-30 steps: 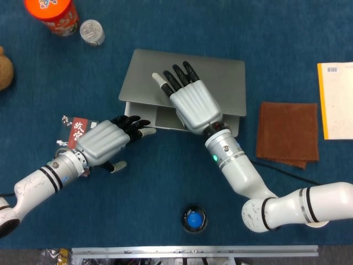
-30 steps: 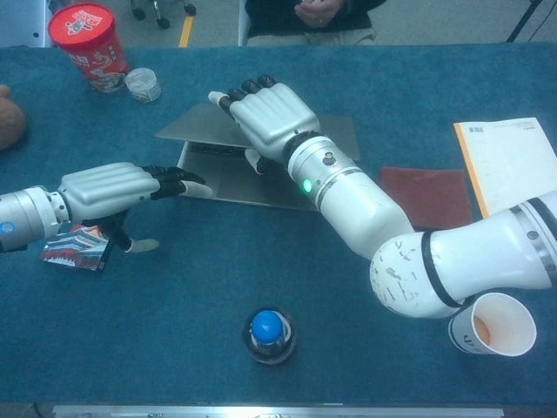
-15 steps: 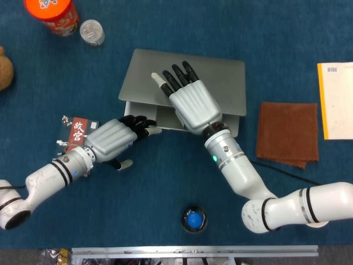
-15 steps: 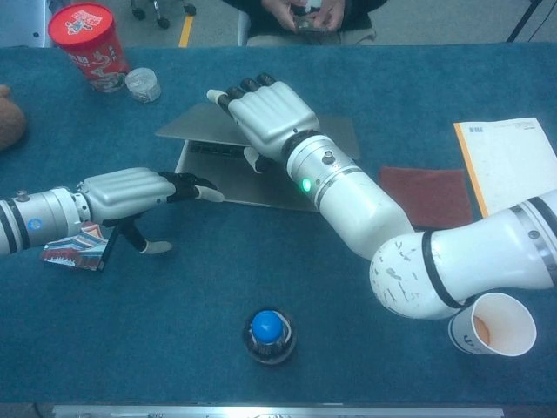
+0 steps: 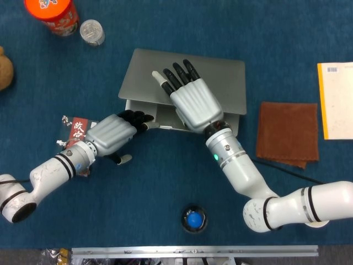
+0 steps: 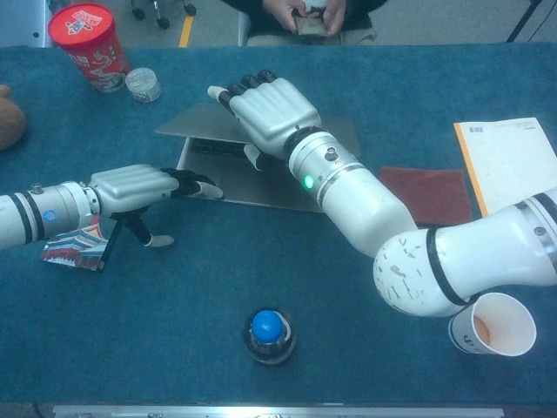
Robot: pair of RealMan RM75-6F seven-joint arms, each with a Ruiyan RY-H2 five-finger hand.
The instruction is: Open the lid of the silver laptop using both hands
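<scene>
Head view shows the left hand (image 5: 110, 135) low on the blue cloth-covered table (image 5: 287, 38), its dark fingertips pressed onto the front-left corner of the flat silver laptop (image 5: 220, 83), holding the base down and grasping nothing. The laptop sits mid-table, its lid cracked open a little, with keys visible in the chest view. The right hand (image 5: 190, 102) cups the lid's front edge from above, thumb apparently tucked under it. I'd say the opening is only begun; most of the swing remains.

One laptop (image 5: 220, 77), two robot hands — left (image 5: 110, 134), right (image 5: 193, 105); one brown cloth (image 5: 287, 132), one paper cup (image 6: 492, 324).
</scene>
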